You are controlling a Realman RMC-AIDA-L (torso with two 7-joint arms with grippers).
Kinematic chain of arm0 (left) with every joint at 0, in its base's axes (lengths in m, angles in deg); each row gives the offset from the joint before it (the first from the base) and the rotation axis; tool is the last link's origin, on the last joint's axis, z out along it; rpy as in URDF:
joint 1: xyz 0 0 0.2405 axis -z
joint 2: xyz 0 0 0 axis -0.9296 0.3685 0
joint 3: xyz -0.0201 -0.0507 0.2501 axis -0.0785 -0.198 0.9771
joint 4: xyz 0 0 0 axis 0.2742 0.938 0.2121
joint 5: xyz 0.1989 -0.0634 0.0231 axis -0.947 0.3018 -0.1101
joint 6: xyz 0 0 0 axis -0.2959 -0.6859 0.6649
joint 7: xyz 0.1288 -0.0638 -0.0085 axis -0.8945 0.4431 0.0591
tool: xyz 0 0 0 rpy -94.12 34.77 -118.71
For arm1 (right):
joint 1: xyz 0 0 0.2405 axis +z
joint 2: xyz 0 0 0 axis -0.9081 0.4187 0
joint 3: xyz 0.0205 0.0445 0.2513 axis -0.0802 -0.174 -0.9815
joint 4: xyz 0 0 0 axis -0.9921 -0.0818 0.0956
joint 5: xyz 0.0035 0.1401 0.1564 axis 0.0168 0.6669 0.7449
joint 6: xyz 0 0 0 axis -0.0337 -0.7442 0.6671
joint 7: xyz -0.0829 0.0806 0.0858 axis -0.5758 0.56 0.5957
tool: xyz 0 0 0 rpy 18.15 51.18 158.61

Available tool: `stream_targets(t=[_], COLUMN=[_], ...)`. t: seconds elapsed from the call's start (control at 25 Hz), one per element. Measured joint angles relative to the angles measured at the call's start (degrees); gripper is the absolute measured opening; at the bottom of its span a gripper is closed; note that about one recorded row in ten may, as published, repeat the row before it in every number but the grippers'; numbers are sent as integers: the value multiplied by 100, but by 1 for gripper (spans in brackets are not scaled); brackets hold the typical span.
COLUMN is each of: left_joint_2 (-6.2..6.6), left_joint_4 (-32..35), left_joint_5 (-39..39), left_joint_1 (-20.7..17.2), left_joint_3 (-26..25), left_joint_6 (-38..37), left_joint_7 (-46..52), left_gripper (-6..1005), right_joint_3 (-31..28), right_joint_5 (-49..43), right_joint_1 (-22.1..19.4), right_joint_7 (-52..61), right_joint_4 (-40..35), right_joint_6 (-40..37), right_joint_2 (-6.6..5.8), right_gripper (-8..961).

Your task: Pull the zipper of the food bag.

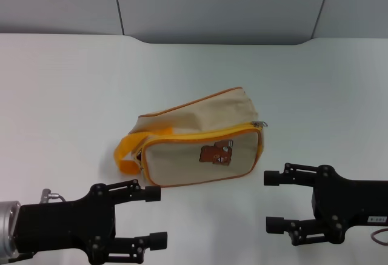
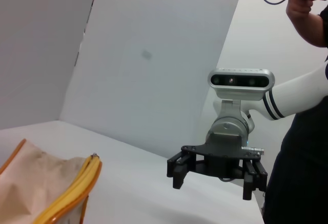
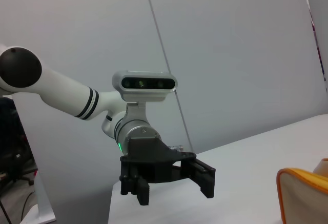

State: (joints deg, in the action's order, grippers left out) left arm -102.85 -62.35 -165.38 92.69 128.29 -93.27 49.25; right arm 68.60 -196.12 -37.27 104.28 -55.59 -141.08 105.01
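The food bag (image 1: 194, 134), a beige canvas pouch with orange piping and a brown bear patch (image 1: 216, 153), lies on the white table (image 1: 73, 89). Its orange loop strap (image 1: 128, 150) is at the left end. The orange zipper (image 1: 200, 134) runs along the top edge, with the small silver pull tab (image 1: 260, 123) at the right end. My left gripper (image 1: 156, 216) is open, in front of the bag's left end. My right gripper (image 1: 271, 201) is open, in front of its right end. Both are apart from the bag. The bag's zipper end shows in the left wrist view (image 2: 77, 188).
The table's far edge meets a grey panelled wall (image 1: 218, 4). The right gripper shows in the left wrist view (image 2: 215, 175), and the left gripper in the right wrist view (image 3: 171, 180). A person (image 2: 307, 3) stands behind the right arm.
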Motion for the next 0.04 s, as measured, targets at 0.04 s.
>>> stream_targets(t=[0.04], left_joint_2=[-2], left_joint_4=[0], left_joint_5=[-26], left_joint_1=[2], left_joint_3=[1], left_joint_6=[0], left_joint_7=[-6], left_gripper=[813], right_joint_3=[0], right_joint_5=[-1], right_joint_1=[3], right_joint_7=[0], right_joint_4=[0], right_joint_6=[7], right_joint_2=[1], right_gripper=[824])
